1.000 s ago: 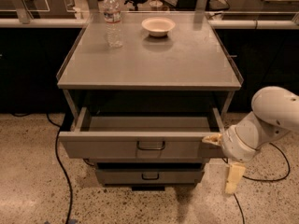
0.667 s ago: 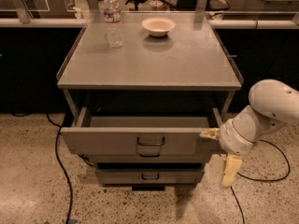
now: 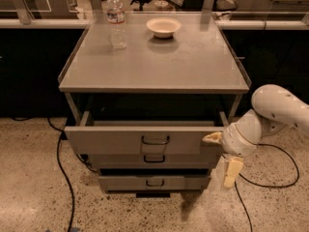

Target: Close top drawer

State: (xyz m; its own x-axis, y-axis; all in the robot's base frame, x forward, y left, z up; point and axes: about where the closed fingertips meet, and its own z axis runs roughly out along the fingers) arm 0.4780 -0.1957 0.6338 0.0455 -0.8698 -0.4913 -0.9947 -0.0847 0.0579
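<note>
The top drawer (image 3: 111,140) is a wide grey metal drawer with a small dark loop handle (image 3: 155,140) at its centre. It stands pulled out from the grey cabinet (image 3: 154,66). My gripper (image 3: 223,154) is at the drawer's right front corner, on a white arm (image 3: 275,108) that comes in from the right. One cream finger (image 3: 212,137) rests against the right end of the drawer front; the other finger (image 3: 233,172) hangs below it, so the gripper is open and holds nothing.
Two shorter grey drawers (image 3: 153,182) sit below the top one. A water bottle (image 3: 116,20) and a white bowl (image 3: 163,27) stand on the cabinet top. Black cables (image 3: 62,168) lie on the speckled floor left and right. A dark counter runs behind.
My gripper and arm have moved left toward the drawer's right front corner. The drawer front has moved partway in.
</note>
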